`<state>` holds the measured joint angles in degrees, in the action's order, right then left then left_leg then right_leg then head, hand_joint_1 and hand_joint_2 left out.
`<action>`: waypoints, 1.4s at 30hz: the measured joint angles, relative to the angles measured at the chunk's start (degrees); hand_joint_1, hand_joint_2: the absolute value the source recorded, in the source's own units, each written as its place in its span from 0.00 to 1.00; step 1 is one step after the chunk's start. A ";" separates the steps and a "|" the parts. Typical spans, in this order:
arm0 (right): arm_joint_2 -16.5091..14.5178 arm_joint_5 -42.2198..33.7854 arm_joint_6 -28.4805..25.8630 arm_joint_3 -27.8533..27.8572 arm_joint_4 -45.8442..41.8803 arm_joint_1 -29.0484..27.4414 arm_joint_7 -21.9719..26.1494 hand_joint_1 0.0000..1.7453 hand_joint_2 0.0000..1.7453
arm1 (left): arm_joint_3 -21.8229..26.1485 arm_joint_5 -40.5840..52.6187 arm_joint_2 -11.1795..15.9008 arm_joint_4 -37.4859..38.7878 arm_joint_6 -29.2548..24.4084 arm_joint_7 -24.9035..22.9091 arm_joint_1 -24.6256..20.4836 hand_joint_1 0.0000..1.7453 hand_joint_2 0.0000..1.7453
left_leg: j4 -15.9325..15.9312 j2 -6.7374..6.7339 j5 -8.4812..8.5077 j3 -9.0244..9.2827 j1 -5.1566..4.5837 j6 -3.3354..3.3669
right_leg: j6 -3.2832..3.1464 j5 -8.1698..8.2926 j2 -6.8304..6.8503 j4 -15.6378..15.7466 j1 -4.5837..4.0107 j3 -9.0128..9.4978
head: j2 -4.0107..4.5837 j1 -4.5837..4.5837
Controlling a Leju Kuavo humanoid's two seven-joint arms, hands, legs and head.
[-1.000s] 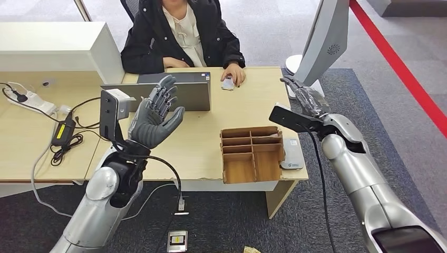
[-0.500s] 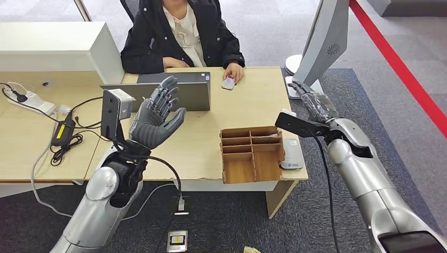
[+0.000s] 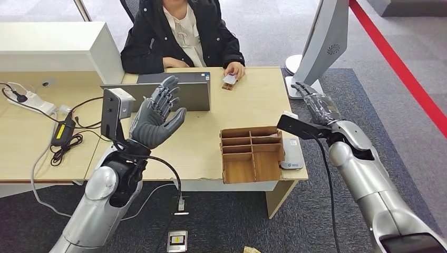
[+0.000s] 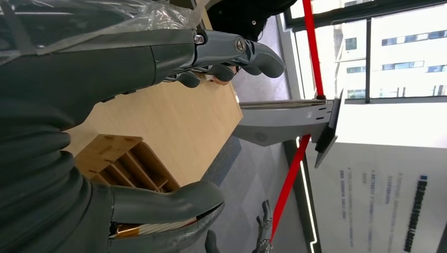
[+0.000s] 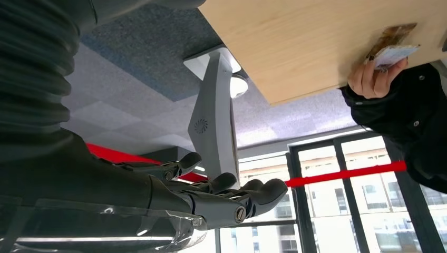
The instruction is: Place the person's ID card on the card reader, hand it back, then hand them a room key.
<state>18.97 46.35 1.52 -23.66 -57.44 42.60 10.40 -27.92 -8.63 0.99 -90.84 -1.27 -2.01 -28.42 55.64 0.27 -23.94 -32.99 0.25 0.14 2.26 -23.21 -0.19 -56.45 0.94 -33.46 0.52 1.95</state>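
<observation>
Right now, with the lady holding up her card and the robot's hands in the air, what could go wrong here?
The left hand is raised open over the desk, apart from the card in the person's hand; reaching across, the arm might knock the laptop. The right hand hangs off the desk edge near the kiosk and could bump it. The card is small, so a fumble looks possible.

The person (image 3: 182,34) is cut off by the top edge of the head view, from the shoulders up. The ID card (image 3: 229,79) under the person's hand (image 3: 235,70) is too small to read, and the fingers cover part of it. The laptop (image 3: 174,92) is partly hidden behind the left hand (image 3: 155,118). The card reader (image 3: 292,154) is half hidden behind the wooden organizer (image 3: 252,153). The standing screen (image 3: 329,37) is cut off at the top edge.
</observation>
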 joint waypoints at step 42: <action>-2.01 -0.01 5.91 -0.19 -12.01 -5.42 -2.61 0.00 1.00 | 1.67 0.43 -1.03 -1.06 3.48 0.72 1.29 0.00 1.00 | -0.02 0.00 0.00 -0.01 0.00 0.00 | 0.00 0.00 0.00 0.00 0.00 0.01 | 0.00 0.01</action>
<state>16.96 46.34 7.43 -23.85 -69.45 37.19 7.80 -26.25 -8.20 -0.04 -91.90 2.21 -1.29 -27.13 55.62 0.28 -23.94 -33.00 0.26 0.14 2.26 -23.21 -0.19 -56.46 0.94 -33.46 0.52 1.95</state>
